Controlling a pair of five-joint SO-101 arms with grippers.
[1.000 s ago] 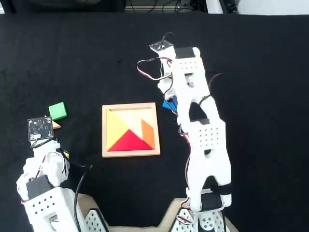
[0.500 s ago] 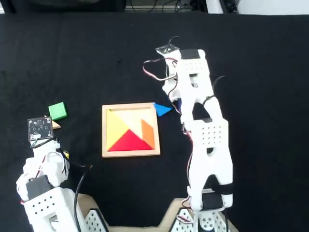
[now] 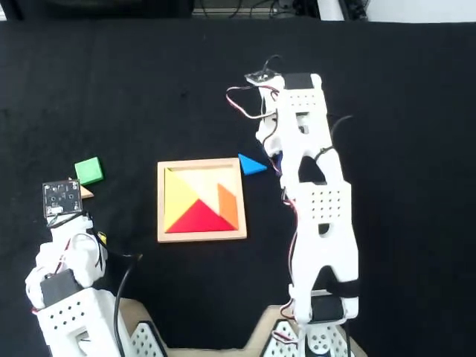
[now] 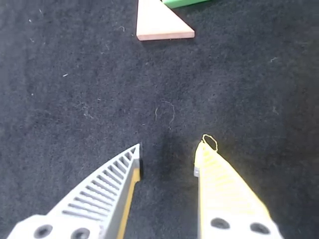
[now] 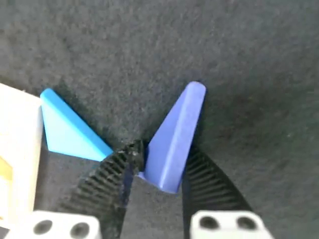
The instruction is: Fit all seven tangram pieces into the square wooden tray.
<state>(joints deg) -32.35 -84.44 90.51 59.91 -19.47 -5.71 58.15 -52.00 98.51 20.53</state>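
While three pieces [image 3: 199, 212] are seated in the tray [image 3: 201, 236], four are left out: a dark blue piece [image 5: 174, 134] pinched by the right hand [image 5: 162, 154], a light blue triangle [image 3: 251, 165] just beside the tray's corner, and a green square [image 3: 88, 170] and tan triangle [image 4: 159, 22] on the desk [image 3: 372, 111] near the spread left hand [image 4: 167, 154].

Square wooden tray [image 3: 201, 236] lies flat, holding yellow triangle [image 3: 178, 204], red triangle [image 3: 199, 219] and orange piece [image 3: 228, 202]. Light-blue triangle [image 3: 251, 165] lies flat just beside a tray corner. Darker blue piece [image 5: 172, 134] stands on edge, pinched in the right jaws. Green square [image 3: 88, 170] and tan triangle [image 4: 159, 22] sit side by side, well apart from the tray.
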